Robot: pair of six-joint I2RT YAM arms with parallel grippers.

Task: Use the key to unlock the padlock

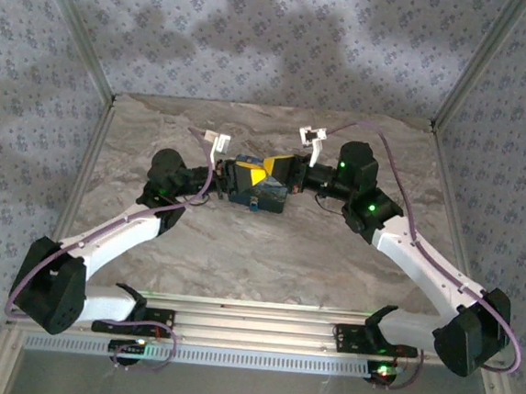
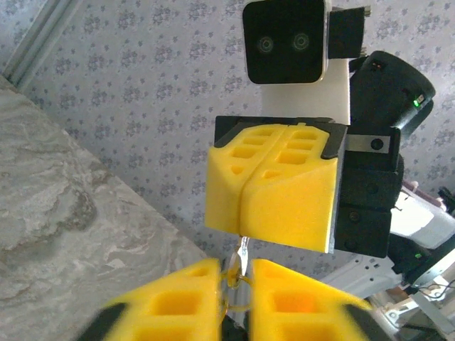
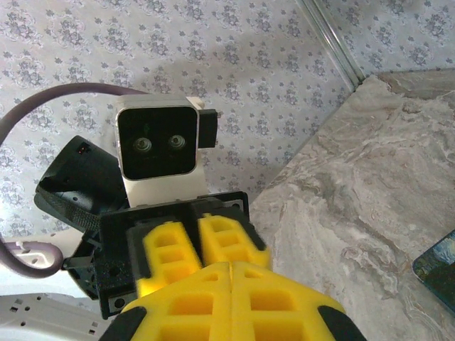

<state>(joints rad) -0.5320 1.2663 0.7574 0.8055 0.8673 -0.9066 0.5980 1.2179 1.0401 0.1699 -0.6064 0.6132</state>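
**Top view.** Find the right pincer, blocky yellow foam pads on a black mount, over the middle of the grey marbled counter. Tip to tip against it, the left pincer, same yellow foam. Well below both pincers, lying flat, the blue-and-yellow printed box. No padlock or key to be made out here: too small.

**Left wrist view.** Look past the left pincer at the right pincer straight ahead: pads pressed together, seam closed. From that seam, a thin silvery metal sliver running down to a small tan metal bit, pinched between the left pincer's pads with barely a slit left. Sliver's tip either gripped inside the right pincer or merely touching it: cannot tell. Padlock body not picked out. Judged to be buried in foam at one end of the sliver. Which end key and which lock, impossible to say.

**Right wrist view.** Right pincer in the foreground, pads flush together. Left pincer just beyond its tips, nose to nose. Box corner off to the right pincer's side, well apart, on the counter.

Probably the handover step, right pincer passing the metal item to the left, both ends held. Next move likely calls for:
- keeping both pincers on one line;
- opening the right pincer to let go of the sliver;
- then drawing the left pincer away with the item.
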